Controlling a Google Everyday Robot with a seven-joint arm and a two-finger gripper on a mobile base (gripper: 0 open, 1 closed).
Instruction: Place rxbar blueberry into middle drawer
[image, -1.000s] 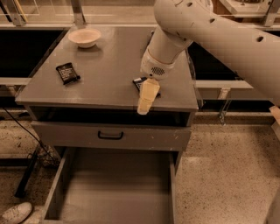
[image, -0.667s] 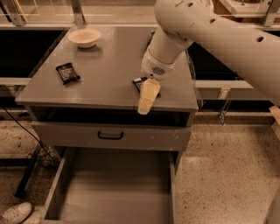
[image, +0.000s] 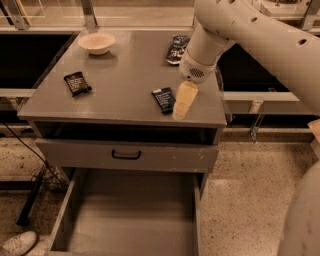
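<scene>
The rxbar blueberry, a small navy-blue bar with white print, lies flat on the grey cabinet top near its front right. My gripper hangs from the big white arm and points down, right beside the bar on its right side, just over the cabinet top. It is not holding the bar. The middle drawer is pulled out wide below, a grey tray with a bare floor.
A black-wrapped bar lies at the cabinet's left. A white bowl stands at the back left. A blue-and-white snack bag lies at the back right, partly behind the arm. A shut drawer front with a black handle sits above the open drawer.
The gripper has shifted right and slightly back. The navy bar, earlier mostly hidden under it, now shows in full, and the snack bag has come into view.
</scene>
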